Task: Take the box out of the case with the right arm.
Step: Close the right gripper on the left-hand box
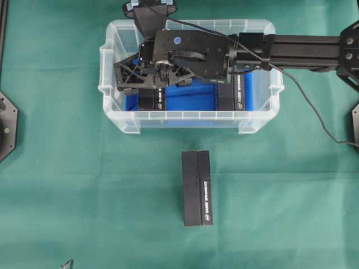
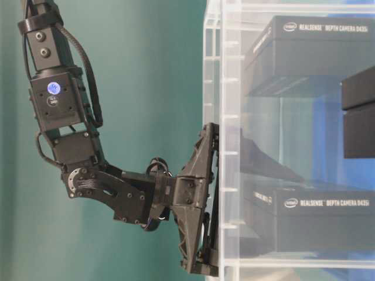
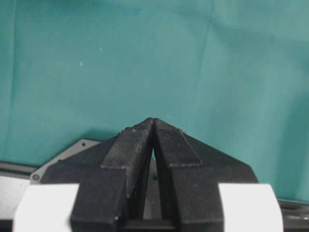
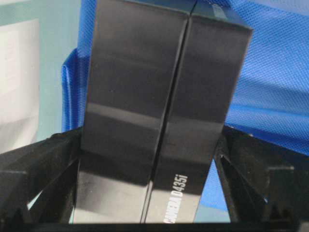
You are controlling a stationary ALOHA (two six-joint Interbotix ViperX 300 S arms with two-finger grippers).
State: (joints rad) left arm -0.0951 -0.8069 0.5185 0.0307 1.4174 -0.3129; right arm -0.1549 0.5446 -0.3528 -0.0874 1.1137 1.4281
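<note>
The box (image 4: 159, 121) is a stiff black carton with smooth, faintly glossy faces and a seam down its length. It looks light and rigid, but those slick sides could slide under a weak squeeze. The best hold, I judge, is across its two long flat sides, near the middle of its length, so it lifts level and clears the rim.

It lies inside the case (image 1: 112, 84), on the blue cloth (image 1: 190, 98), at the end under the right arm's pincer (image 1: 154, 75). In the right wrist view the box sits directly between the two fingers (image 4: 38, 164), one on either side, each close beside a long face with no firm squeeze showing. The jaws stand wide apart, straddling it.

A second box (image 1: 238, 92) rests in the case on the arm's side of the pincer, and a third box (image 1: 197, 188) lies out on the green surface (image 1: 67, 179), well clear of the case.

The left pincer (image 3: 153, 126) has its fingers pressed together, holding nothing.
</note>
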